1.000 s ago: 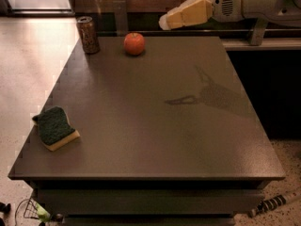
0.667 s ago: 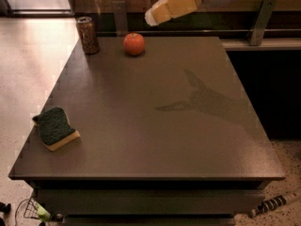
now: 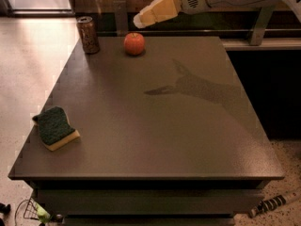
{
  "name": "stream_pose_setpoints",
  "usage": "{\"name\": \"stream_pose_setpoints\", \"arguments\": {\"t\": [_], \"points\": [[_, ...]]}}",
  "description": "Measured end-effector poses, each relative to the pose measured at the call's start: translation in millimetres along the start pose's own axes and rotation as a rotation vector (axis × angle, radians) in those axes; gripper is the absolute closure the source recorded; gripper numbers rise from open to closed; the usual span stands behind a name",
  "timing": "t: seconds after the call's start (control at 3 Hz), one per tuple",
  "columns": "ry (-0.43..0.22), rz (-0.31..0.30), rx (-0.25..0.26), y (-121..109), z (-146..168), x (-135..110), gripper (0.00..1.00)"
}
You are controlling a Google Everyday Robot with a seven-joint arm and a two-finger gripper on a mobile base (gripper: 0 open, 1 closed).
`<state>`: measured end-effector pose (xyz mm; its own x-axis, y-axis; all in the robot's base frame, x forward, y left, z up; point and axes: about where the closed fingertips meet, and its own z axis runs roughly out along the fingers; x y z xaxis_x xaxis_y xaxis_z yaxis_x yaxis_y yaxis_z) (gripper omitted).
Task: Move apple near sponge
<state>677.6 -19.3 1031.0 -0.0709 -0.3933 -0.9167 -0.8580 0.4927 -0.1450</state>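
Note:
The red-orange apple sits at the far side of the dark table, left of its middle. The sponge, green on top with a yellow base, lies near the table's front left corner, far from the apple. My gripper, cream-coloured, hangs in the air above the apple and slightly to its right, pointing down and left, on the white arm that reaches in from the top right. It holds nothing and does not touch the apple.
A brown drink can stands at the table's far left corner, left of the apple. A metal rail and post run behind the table. The arm's shadow lies on the table's right half.
The arm has swung left and slightly down, bringing my gripper from the right of the apple to just above it. Apple, sponge and can have not moved.

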Motion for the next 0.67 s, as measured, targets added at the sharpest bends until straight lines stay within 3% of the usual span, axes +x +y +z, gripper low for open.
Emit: {"name": "stream_pose_setpoints", "arguments": {"t": [0.33, 0.67], "points": [[0.014, 0.037, 0.074, -41, 64, 26, 0.00], [0.052, 0.047, 0.113, -57, 85, 44, 0.00]]}}
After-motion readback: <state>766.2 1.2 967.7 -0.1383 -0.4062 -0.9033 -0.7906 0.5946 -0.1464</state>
